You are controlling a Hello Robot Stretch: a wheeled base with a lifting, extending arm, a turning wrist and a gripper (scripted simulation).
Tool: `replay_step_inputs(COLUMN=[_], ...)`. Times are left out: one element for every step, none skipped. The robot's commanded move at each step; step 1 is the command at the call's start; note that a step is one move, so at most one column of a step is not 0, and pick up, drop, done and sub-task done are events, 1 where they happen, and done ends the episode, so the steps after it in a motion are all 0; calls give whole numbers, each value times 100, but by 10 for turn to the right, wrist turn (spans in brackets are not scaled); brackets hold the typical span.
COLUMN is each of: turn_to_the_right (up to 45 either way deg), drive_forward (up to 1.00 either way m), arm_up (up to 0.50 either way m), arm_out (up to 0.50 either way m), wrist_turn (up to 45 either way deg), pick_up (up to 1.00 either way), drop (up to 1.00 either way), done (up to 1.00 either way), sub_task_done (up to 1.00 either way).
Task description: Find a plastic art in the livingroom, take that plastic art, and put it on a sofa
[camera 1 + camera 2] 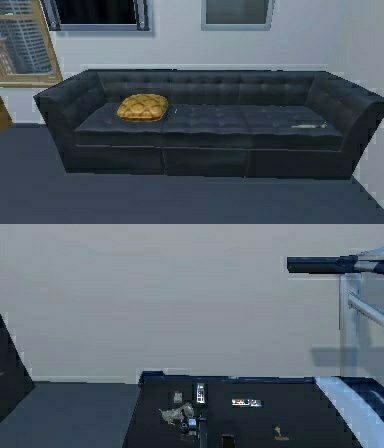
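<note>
The sofa sits squarely ahead in the forward view, dark and long, with 1 gold cushion on its left seat and a small pale, long object on its right seat, the middle seat bare. In the arm side view the tool shows low near the middle, against a dark table, with a small pale clump at its far end. That clump may be the plastic art, but it is too small to name. Because it lies against the tabletop, I cannot tell whether the tool has hold of it, nor whether the tool is released or clenched. If the art is in hand, the step is delivery. The arm reaches sideways (not where the forward view looks), so the base should turn until the sofa lies on the arm's side, then draw close before extending. Aim for the bare seat, back from the front edge and clear of the cushion, and lower onto it before letting go.
</note>
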Motion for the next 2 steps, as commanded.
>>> replay_step_inputs(turn_to_the_right=[0, 0], drive_forward=[0, 0], arm_up=[0, 10], arm_out=[0, 0], wrist_turn=[0, 0], pick_up=[100, 0], drop=[0, 0], done=[0, 0], sub_task_done=[0, 0])
